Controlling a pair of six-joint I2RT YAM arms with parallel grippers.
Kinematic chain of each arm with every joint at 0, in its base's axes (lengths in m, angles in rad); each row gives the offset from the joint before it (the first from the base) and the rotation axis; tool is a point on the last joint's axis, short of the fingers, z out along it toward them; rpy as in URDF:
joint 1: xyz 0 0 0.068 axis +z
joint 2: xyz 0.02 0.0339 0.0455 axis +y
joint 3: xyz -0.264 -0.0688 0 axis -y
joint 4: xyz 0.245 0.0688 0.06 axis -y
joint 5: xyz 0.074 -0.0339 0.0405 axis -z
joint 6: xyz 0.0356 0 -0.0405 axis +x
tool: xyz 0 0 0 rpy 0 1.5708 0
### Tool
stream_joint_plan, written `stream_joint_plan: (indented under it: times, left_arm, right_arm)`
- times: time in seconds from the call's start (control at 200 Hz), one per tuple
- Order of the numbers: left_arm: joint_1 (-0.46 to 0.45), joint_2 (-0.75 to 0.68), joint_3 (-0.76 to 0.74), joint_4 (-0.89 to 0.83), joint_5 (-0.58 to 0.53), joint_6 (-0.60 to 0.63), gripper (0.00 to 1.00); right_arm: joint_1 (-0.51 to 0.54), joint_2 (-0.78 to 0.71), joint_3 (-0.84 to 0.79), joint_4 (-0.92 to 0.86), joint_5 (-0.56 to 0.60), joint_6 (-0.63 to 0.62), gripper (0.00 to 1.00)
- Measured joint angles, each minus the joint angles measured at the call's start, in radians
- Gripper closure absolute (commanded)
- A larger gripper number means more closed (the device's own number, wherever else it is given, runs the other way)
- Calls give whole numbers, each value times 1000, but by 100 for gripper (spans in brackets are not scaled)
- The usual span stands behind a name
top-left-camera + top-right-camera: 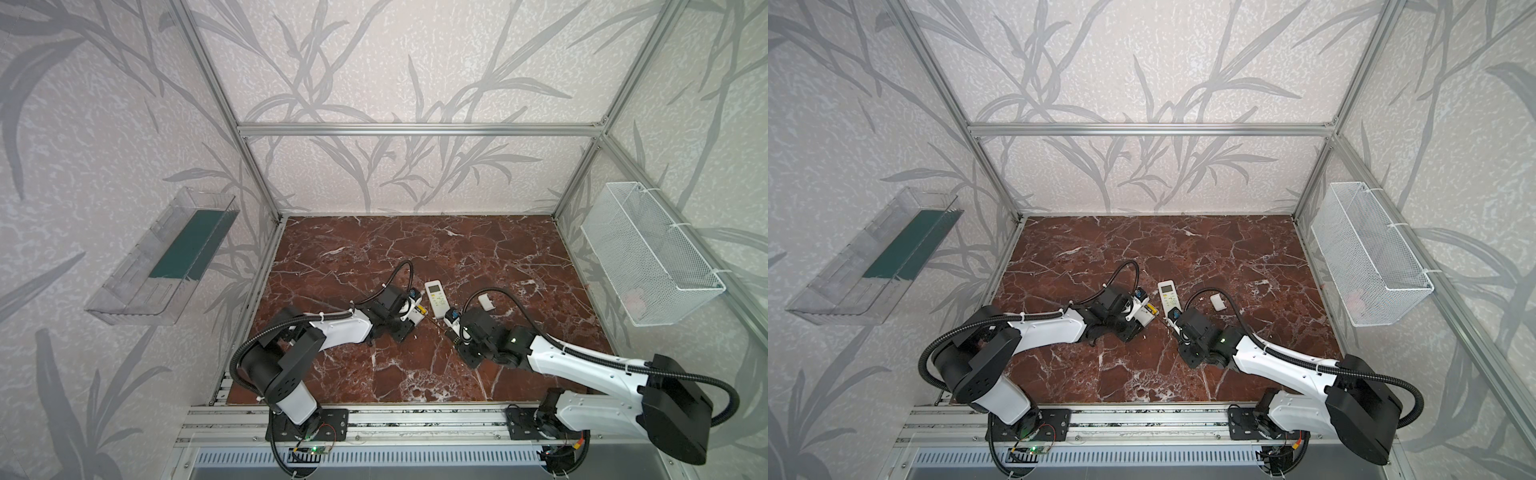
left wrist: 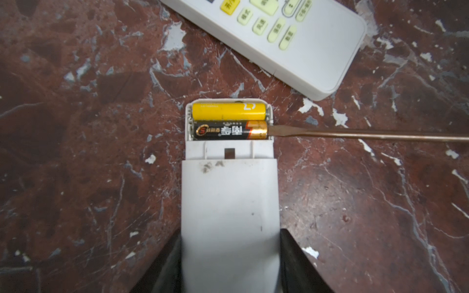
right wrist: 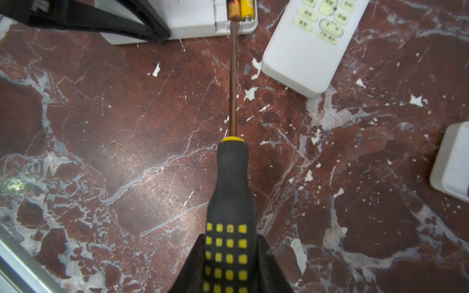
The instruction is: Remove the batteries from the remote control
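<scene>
Left gripper (image 2: 230, 232) is clamped on the remote control (image 2: 229, 197), back upward, bay uncovered. In that bay lie a yellow battery (image 2: 228, 110) and a black battery (image 2: 228, 130). From the remote's right, a screwdriver (image 3: 231, 182) touches the black one's gold end, its handle pinched by the right gripper (image 3: 231, 237). Hard prying could skid the tip off or fling the cell.

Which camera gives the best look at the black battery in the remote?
The left wrist view: the black battery lies fully exposed, label readable. The right wrist view catches only its copper end; in both top views it is indiscernible.
</scene>
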Motion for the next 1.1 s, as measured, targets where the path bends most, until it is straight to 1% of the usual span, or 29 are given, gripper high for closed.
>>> stream_joint_plan:
  times: [0.2,0.46,0.7,0.895,1.1]
  left_arm:
    - [0,1,1,-1,0,0,55]
    - [0,1,2,-1,1,-1,56]
    - [0,4,5,-3,1,-1,56]
    - [0,5,6,-3,1,-2,56]
    - [0,11,10,0,-4,1,57]
  right_arm:
    - [20,-29,-80,99,36,41,100]
    - [29,-35,-135,179,48,64,100]
    - [32,11,-169,248,49,72,100]
    - [34,21,-213,332,52,84,100]
    - [34,45,-219,406,67,89,100]
